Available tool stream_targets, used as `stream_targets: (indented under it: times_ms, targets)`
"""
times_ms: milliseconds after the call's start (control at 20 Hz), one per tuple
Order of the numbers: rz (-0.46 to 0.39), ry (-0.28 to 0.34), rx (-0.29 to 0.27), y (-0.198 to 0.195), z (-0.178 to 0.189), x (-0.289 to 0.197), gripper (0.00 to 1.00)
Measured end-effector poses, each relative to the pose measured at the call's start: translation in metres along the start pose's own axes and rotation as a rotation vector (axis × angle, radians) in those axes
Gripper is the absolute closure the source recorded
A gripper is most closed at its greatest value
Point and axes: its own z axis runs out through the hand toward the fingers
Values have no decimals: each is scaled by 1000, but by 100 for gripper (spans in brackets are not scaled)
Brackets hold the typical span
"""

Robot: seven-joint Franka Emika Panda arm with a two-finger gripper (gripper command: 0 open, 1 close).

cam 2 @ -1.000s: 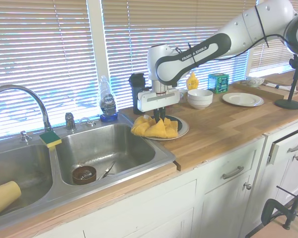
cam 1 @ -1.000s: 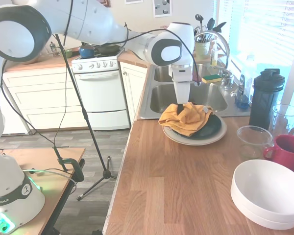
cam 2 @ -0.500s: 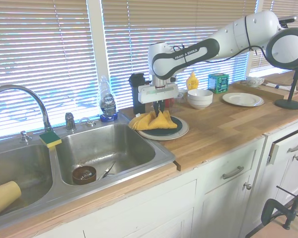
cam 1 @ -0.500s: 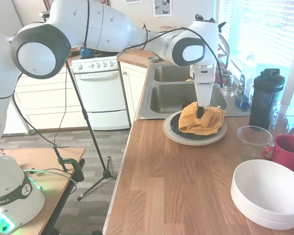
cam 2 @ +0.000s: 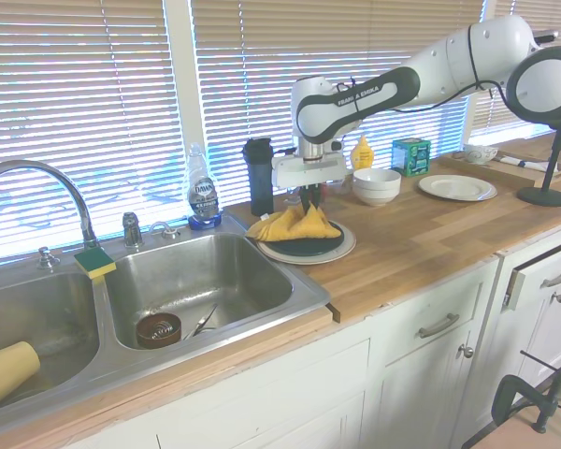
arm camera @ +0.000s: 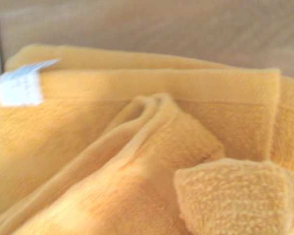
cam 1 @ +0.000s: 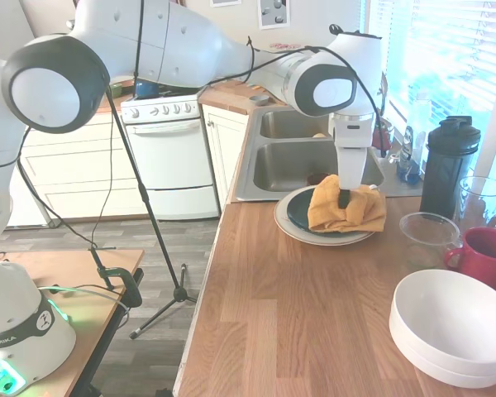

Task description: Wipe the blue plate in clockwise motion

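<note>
The table (cam 1: 298, 322) is a wood-plank surface with a steel sink (cam 2: 196, 281) set into one end. Directly on it, near the sink edge, rests a cream plate (cam 1: 288, 229). Toward the window-side edge stand a black shaker bottle (cam 1: 448, 165), a clear glass bowl (cam 1: 428, 236) and a red mug (cam 1: 486, 256). Stacked white bowls (cam 1: 450, 327) sit near the corner. Farther along lie a white plate (cam 2: 455, 187) and a teal box (cam 2: 410, 155).

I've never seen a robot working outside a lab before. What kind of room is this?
Most likely a home kitchen. There is a double steel sink with a faucet, a white stove and a wooden countertop holding dishes such as the white bowls.
</note>
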Motion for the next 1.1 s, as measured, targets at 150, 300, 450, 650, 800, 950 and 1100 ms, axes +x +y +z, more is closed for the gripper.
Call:
stream_targets:
  times_ms: [150, 300, 450, 650, 800, 950, 1100]
  targets:
    - [-15, -3, 7, 15, -19, -14, 100]
    - [-32, -5, 24, 29, -43, -26, 100]
    - [-41, -11, 50, 47, -70, -32, 100]
    - [-42, -18, 92, 79, -109, -29, 100]
    - [-35, -28, 122, 105, -133, -19, 100]
    - [-20, -41, 144, 130, -151, 0, 100]
    - [6, -53, 166, 152, -163, 30, 100]
